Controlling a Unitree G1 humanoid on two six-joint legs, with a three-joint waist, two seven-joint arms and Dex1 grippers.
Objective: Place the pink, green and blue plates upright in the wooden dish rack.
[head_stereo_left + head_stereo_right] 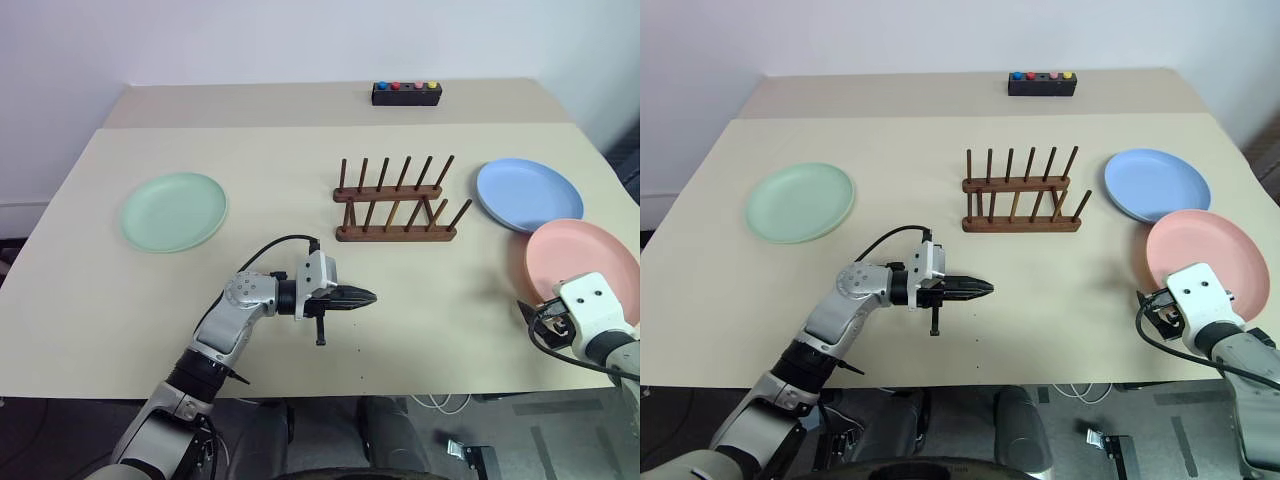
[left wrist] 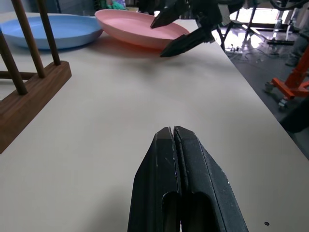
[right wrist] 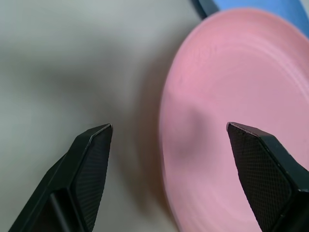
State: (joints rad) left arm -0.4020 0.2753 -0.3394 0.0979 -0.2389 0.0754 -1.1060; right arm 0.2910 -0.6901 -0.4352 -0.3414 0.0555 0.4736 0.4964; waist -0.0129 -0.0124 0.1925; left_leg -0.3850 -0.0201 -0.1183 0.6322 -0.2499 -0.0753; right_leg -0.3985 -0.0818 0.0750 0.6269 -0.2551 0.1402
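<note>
Wooden dish rack (image 1: 395, 205) upright near the middle of the table (image 1: 310, 335), a little toward the far edge, every slot between its pegs bare. Green plate (image 1: 174, 211) flat toward the left edge, well apart from the rack. Blue plate (image 1: 528, 194) flat just to the right of the rack, near the right edge; pink plate (image 1: 583, 263) flat just nearer than the blue one, close to the right edge, rims almost meeting — whether touching or overlapping cannot be told. Black box with coloured buttons (image 1: 407, 93) at the far edge, behind the rack.

Left gripper (image 2: 179, 145) level above the bare surface on the near side of the rack, pointed toward the right edge, fingers pressed together on nothing. Right gripper (image 3: 169, 133) at the near rim of the pink plate, fingers spread wide — one fingertip (image 3: 99, 140) over the bare table, the other over the plate, the rim between them, not clamped.
</note>
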